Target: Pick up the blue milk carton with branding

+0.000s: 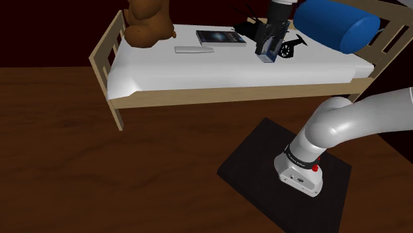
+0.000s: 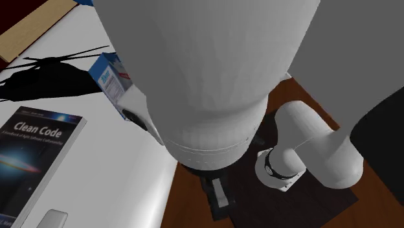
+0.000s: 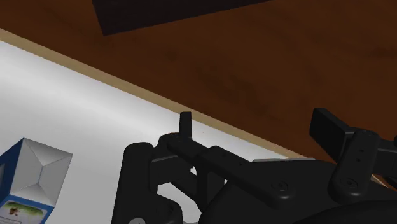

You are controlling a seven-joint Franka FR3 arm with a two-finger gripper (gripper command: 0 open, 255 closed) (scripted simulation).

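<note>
- At the upper left of the shoulder view, the teddy bear sits well apart from the work; I judge it in no danger
- Further right, a grey flat slab and a book lie on the bed, near the target; a carton shoved sideways could slide onto them
- Next comes the blue milk carton, a tall, narrow thing with a printed label; an off-centre squeeze could tip it over or let it twist free on the lift
- Just right of it, a spindly black toy lies close beside the hand; its thin bars could snag the gripper and be dragged along
- At the upper right of the shoulder view, a blue bolster lies near the arm, so a wide swing could brush it
- The carton is on the mattress right of the book, in the upper middle of the shoulder view, off to one side of the gripper's tip
- In the wrist view it sits low in the left corner, off to one side of the hand, so it may not be centred
- Whether the hand is spread or closed I cannot tell; dark toy parts crowd that spot
</note>
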